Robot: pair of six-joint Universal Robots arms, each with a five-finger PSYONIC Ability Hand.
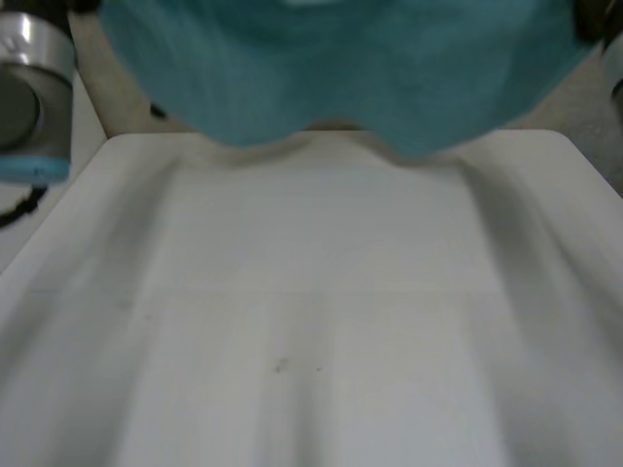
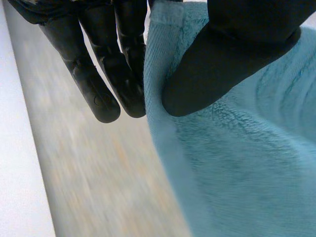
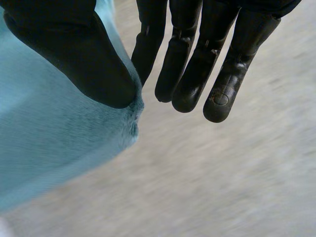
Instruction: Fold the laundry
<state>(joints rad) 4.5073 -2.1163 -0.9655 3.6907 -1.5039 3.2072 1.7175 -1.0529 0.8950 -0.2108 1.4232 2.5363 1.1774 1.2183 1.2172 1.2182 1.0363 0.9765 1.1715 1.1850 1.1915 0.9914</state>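
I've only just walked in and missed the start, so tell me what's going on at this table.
The robot is holding a teal towel up in the air at the far end of the white table. The left hand pinches one edge of it between thumb and fingers. The right hand pinches the towel near a corner the same way. The towel hangs between them, not yet laid down or folded.

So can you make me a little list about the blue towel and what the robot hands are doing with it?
cloth: teal towel, held up in the air above the far edge of the table
left robot hand: thumb and fingers pinch the towel's hemmed edge
right robot hand: thumb and fingers pinch a towel corner
table: white, below the towel
folding: not begun yet
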